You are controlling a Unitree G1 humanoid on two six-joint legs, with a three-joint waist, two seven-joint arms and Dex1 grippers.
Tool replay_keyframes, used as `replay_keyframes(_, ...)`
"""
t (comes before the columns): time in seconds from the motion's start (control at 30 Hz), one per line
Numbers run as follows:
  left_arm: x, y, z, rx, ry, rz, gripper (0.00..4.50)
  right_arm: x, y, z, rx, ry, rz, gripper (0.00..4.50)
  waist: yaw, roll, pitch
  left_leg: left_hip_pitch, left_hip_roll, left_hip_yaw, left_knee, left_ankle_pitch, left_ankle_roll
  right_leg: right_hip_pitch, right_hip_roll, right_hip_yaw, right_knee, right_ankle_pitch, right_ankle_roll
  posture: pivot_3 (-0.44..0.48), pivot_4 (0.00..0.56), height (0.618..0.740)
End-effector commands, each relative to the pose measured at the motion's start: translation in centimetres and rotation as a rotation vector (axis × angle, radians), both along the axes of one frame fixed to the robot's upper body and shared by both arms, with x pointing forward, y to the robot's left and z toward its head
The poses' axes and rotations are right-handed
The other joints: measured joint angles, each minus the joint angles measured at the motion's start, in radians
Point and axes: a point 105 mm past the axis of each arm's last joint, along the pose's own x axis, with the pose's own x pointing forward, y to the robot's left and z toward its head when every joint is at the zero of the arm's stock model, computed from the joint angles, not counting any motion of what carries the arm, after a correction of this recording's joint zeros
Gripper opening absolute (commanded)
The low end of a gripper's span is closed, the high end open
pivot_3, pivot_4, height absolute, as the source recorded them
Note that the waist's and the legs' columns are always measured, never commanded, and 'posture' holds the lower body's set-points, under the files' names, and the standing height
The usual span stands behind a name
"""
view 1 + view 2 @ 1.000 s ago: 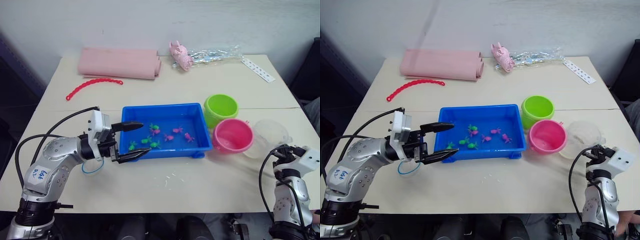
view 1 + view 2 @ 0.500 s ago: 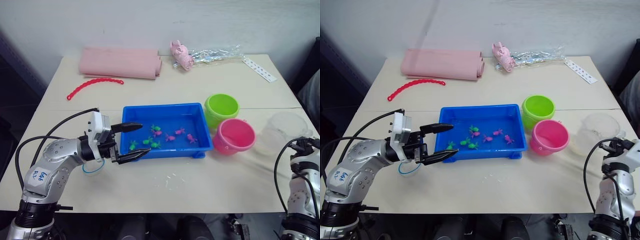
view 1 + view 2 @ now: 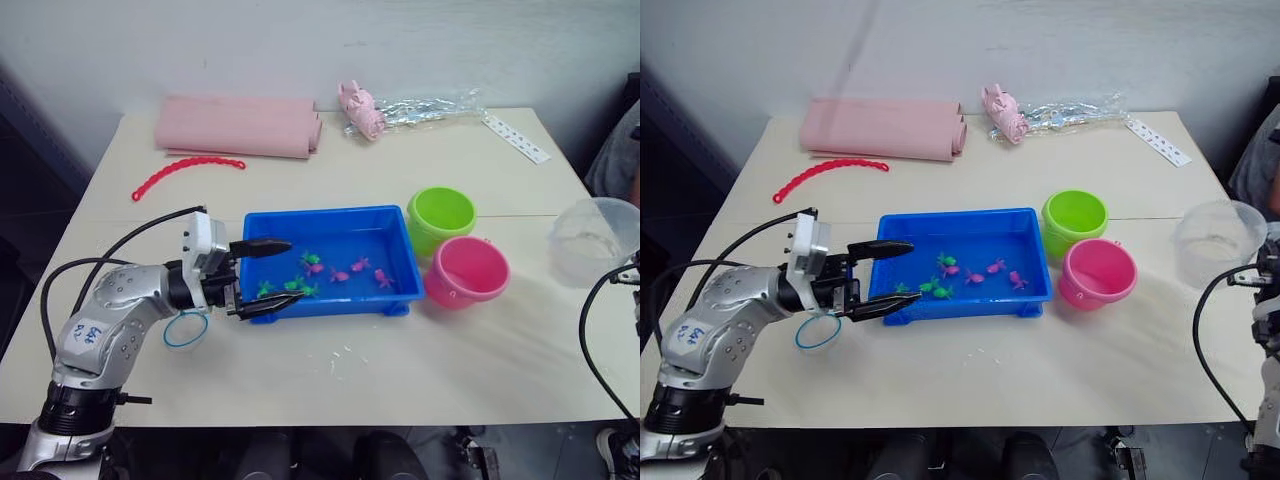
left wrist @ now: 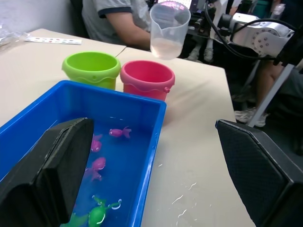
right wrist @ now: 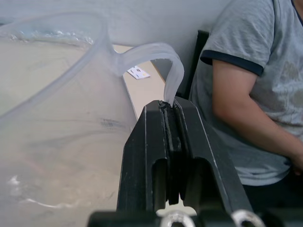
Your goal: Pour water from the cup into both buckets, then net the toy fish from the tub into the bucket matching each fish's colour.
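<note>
- The right tool (image 5: 169, 142) is clamped on the handle of the cup (image 3: 1212, 240), holding it upright in the air above the right edge of the bench (image 3: 1040, 360), with a little water at its bottom.
- The left tool (image 3: 883, 279) is spread wide at the left end of the tub (image 3: 962, 222), one finger over the water, the other along the tub's front wall.
- The tub stands at the centre of the bench; green and pink toy fish (image 3: 940, 290) float in it.
- The green bucket (image 3: 1074, 216) stands just beside the tub's right end; the pink bucket (image 3: 1097, 272) touches it on the front side.
- The net (image 3: 818, 331) lies on the bench beneath the left wrist, near the left front edge.
</note>
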Motion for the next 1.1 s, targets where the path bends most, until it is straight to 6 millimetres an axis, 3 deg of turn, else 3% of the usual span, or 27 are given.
replay_keyframes(0.03, 0.0, -0.7, 0.3, -0.002, -0.009, -0.039, 4.50, -0.3, 0.9, 2.2, -0.091, -0.034, 0.010, 0.08, 0.002, 0.000, 0.000, 0.000, 0.000, 0.000, 0.000, 0.000, 0.000, 0.000, 0.000, 0.000, 0.000, 0.000, 0.000, 0.000, 0.150, 0.740)
replay_keyframes(0.33, 0.6, -2.0, -0.1, -0.016, 0.015, -0.056, 4.50, -0.7, 2.5, 2.6, -0.325, 0.023, -0.009, 0.08, 0.020, 0.000, 0.000, -0.001, 0.000, 0.000, 0.000, 0.000, 0.000, 0.000, 0.000, 0.000, 0.000, 0.000, 0.000, 0.000, 0.150, 0.740)
replay_keyframes(1.1, 0.9, -2.5, -0.8, 0.002, -0.014, -0.058, 4.50, -0.1, 5.3, 2.5, -0.618, 0.042, 0.050, 0.08, 0.020, 0.000, 0.000, -0.001, 0.000, 0.000, 0.001, 0.000, 0.000, 0.000, 0.001, 0.000, 0.000, 0.000, 0.000, 0.000, 0.150, 0.740)
